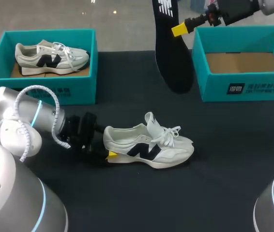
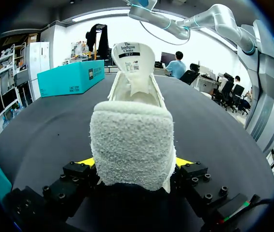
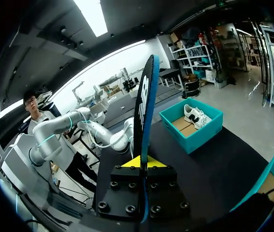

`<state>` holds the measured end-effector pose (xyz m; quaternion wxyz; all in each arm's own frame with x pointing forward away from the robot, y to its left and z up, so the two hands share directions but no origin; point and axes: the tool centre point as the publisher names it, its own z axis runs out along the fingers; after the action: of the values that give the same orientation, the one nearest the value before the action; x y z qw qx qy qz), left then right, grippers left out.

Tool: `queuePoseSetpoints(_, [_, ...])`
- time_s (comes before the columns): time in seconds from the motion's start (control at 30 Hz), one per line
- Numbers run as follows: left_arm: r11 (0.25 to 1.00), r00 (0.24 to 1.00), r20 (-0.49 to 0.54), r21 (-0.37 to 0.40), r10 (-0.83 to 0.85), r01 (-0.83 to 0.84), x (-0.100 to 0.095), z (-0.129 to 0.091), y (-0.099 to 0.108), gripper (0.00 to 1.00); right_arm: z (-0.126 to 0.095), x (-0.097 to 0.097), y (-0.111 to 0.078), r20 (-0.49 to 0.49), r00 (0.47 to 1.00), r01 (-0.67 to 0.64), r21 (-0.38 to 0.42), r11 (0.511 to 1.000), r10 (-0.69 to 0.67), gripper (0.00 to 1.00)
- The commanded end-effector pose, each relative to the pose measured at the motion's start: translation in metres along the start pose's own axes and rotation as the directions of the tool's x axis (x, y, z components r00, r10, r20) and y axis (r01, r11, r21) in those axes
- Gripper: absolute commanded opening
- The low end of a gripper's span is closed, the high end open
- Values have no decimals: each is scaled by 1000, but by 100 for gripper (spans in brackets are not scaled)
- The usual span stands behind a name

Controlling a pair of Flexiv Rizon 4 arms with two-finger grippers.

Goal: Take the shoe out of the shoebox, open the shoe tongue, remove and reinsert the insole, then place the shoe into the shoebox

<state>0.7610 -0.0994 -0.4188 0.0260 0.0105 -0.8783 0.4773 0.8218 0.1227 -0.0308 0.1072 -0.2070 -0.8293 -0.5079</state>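
A white sneaker with a black logo (image 1: 149,145) lies on its sole on the black table, toe to the right. My left gripper (image 1: 109,148) is shut on its heel, one yellow tip on each side. In the left wrist view the fuzzy heel collar (image 2: 132,140) fills the space between the fingers of the left gripper (image 2: 133,162), and the tongue stands up beyond it. My right gripper (image 1: 178,30) is shut on a black insole (image 1: 171,43), which hangs upright in the air above the table's far side. The right wrist view shows the insole (image 3: 144,111) edge-on, rising from the right gripper (image 3: 142,162).
An empty teal shoebox (image 1: 243,87) stands at the back right. A second teal shoebox (image 1: 74,92) at the back left holds another white sneaker (image 1: 50,57); it also shows in the right wrist view (image 3: 190,140).
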Motion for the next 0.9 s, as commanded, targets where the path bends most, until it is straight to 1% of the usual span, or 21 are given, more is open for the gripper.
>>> queuePoseSetpoints(0.03, [1000,1000,1,-4,-1,1,1,1,2,0,-11,10,-12,17,1000,0,-1,1000,0,0])
queuePoseSetpoints(0.07, [1000,1000,1,-4,-1,1,1,1,2,0,-13,13,-15,15,1000,1,7,1000,-1,0])
queuePoseSetpoints(0.17, [1000,1000,1,-4,-1,1,1,1,2,0,-18,21,-20,-11,1000,-5,-4,1000,5,0])
queuePoseSetpoints(0.23, [1000,1000,1,-4,-1,1,1,1,2,0,-22,25,-24,-10,1000,-6,-5,1000,6,0])
queuePoseSetpoints(0.3, [1000,1000,1,-4,-1,1,1,1,2,0,-27,32,-29,-15,1000,-11,-23,1000,11,0])
queuePoseSetpoints(0.43, [1000,1000,1,-4,-1,1,1,1,2,0,-32,40,-36,-12,1000,-13,-25,1000,12,0])
queuePoseSetpoints(0.53, [1000,1000,1,-4,-1,1,1,1,2,0,-34,44,-38,-8,1000,-13,-20,1000,13,0])
queuePoseSetpoints(0.7, [1000,1000,1,-4,-1,1,1,1,2,0,-41,58,-42,-10,1000,2,-12,1000,-2,0])
queuePoseSetpoints(0.9, [1000,1000,1,-4,-1,1,1,1,2,0,-41,72,-52,-42,998,43,7,999,-43,0])
